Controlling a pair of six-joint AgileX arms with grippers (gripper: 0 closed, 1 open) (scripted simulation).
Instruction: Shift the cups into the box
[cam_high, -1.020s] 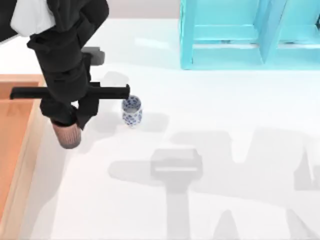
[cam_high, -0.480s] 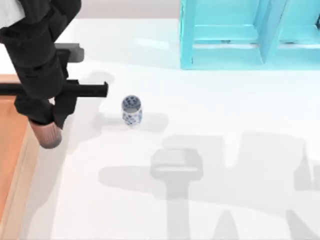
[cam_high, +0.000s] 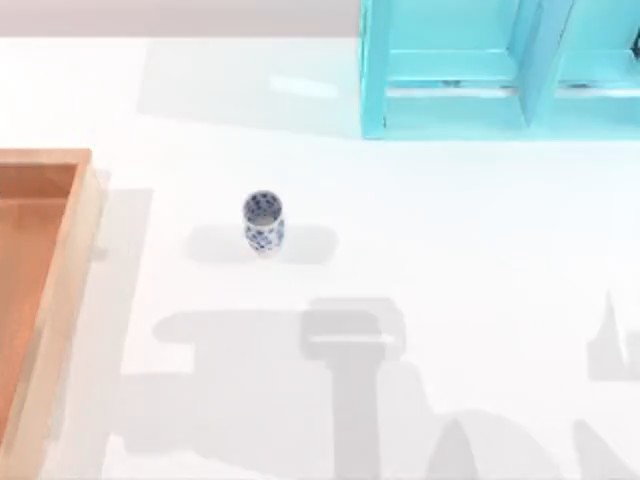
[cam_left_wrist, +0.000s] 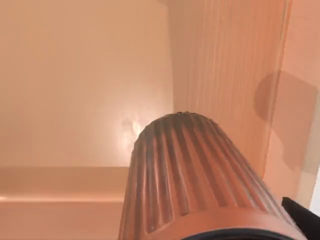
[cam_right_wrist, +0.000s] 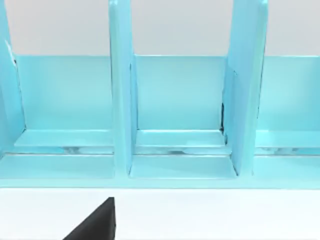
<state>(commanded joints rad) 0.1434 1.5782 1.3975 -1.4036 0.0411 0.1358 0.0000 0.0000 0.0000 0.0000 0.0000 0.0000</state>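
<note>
Tabletop (cam_high: 420, 260): white, broad. Turquoise shelf unit (cam_high: 500, 70) along the far edge, right of centre; my right wrist camera faces its open compartments (cam_right_wrist: 177, 100) head-on, with a dark pincer finger (cam_right_wrist: 95, 222) low in that view. Whether my right pincer is released or clenched, I cannot tell.

Box (cam_high: 50, 290): light orange-brown wood with raised walls, at the tabletop's left edge. My left wrist camera looks down into it, at the floor (cam_left_wrist: 80, 85) and an inner wall (cam_left_wrist: 225, 75).

Reddish-brown cup (cam_left_wrist: 195, 185): ribbed sides, right up against that camera over the box interior, a dark pincer finger (cam_left_wrist: 305, 217) beside its rim. The grip itself is out of sight, so I cannot tell.

White-and-blue cup (cam_high: 263, 222): upright on the bare tabletop, well right of the box wall, apart from everything.
</note>
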